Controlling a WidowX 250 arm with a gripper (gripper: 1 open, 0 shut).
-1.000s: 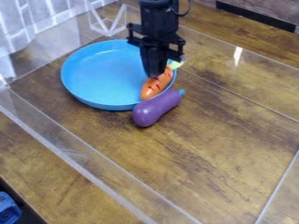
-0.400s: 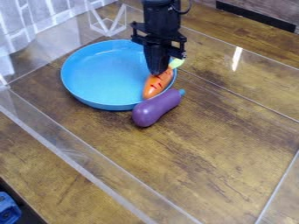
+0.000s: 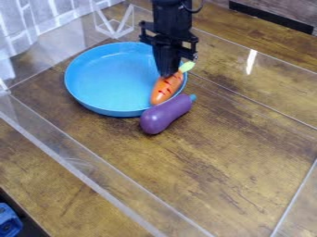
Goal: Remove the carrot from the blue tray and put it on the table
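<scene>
Almost nothing has shifted since the earlier frames: the gripper sits a touch farther back over the tray's right side, and the carrot lies where it did. The gripper points straight down with its jaws shut, its tips down at the carrot's upper side; whether they truly pinch the carrot or only press on it cannot be told from this view. Directly below the gripper, the carrot rests slanted across the right rim of the blue tray, its orange body toward the camera and its light green leafy tip just to the gripper's right. A purple toy eggplant lies on the surface just in front of the gripper, touching or nearly touching the tray rim. The carrot is not yet out of the tray. My judgement of the risk: the glossy, tapered carrot could squirt out of a shallow grip during a lift, or drag against the rim, tipping the light tray or knocking the eggplant aside.
</scene>
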